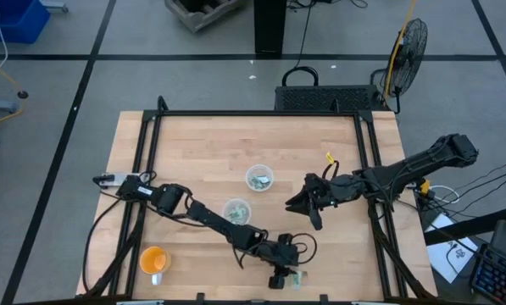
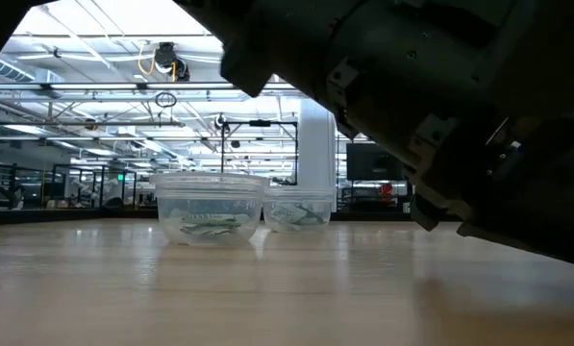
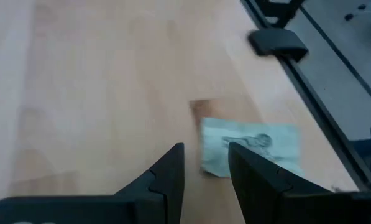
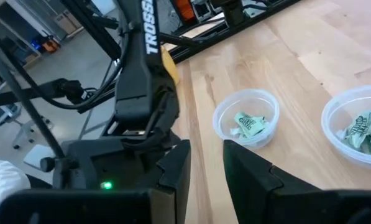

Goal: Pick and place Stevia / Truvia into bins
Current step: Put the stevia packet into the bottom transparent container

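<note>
Dark fingers [image 3: 204,177] of left arm poised over last loose packet [image 3: 250,148], parted, nothing between them.

Packet flat on tabletop [image 3: 98,93] just beyond fingertips, slightly off to one side of gap, near tabletop's edge rail. Likely trouble: thin paper lying flush on wood, so fingers may skid over it or shove it toward rail instead of pinching it; off-centre line-up may catch only a corner and drop it on way to cups. Other packets already inside two clear cups [image 1: 259,178] [image 1: 236,210], well behind left fingers. Right arm's fingers [image 4: 204,165] waiting above tabletop, apart and empty, both cups ahead of them. Print on packet blurred, unreadable. "TROSS…" in white letters on left arm, seen from right wrist. Orange cup [image 1: 153,258] aside, unused.
</note>
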`<state>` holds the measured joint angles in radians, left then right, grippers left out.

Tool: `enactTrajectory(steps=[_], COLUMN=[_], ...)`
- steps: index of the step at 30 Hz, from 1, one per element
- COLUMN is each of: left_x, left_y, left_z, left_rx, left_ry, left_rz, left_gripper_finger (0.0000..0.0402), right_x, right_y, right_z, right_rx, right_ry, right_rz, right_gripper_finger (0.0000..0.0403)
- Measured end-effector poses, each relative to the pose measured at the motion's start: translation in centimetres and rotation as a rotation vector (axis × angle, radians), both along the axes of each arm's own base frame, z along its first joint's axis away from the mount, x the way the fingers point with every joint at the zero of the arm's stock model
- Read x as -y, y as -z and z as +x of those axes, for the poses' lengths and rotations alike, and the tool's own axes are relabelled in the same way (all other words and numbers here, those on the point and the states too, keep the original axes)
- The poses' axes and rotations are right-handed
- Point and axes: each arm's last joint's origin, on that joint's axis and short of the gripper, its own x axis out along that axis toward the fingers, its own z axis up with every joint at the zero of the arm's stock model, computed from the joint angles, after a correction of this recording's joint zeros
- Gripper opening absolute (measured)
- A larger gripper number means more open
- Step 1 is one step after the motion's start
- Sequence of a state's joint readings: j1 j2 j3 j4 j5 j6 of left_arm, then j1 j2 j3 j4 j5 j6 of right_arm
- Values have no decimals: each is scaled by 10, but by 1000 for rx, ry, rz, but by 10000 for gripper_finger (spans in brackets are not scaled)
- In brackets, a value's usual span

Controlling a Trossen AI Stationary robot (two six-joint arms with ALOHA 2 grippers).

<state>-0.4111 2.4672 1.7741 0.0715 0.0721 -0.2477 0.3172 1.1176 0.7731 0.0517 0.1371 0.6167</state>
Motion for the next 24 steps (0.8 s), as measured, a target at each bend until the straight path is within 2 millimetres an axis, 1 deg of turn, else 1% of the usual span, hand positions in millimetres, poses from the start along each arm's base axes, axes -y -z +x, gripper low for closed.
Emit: enactTrajectory(steps=[4,10,14,19,21,24], left_x=[8,7,6,7,9,10], left_y=[0,1,3,7,8,17], left_z=[-3,-4,-6,-7,-8,-9], left_rx=[7,-2,-18,-25,-27,-39], left_ry=[15,6,-13,-8,-3,-6], left_rz=[13,28,81,99,115,137], left_gripper_finger=[129,129,129,128,123,96], right_x=[-3,-7,-12,-19,-21,-23], right_y=[3,5,1,-1,-2,-4], right_z=[2,3,2,0,0,0], right_rx=[-7,-6,27,48,61,81], right_ry=[6,16,-3,-33,-41,-51], right_rz=[-8,-16,-3,5,7,14], right_gripper_finger=[89,89,89,89,89,89])
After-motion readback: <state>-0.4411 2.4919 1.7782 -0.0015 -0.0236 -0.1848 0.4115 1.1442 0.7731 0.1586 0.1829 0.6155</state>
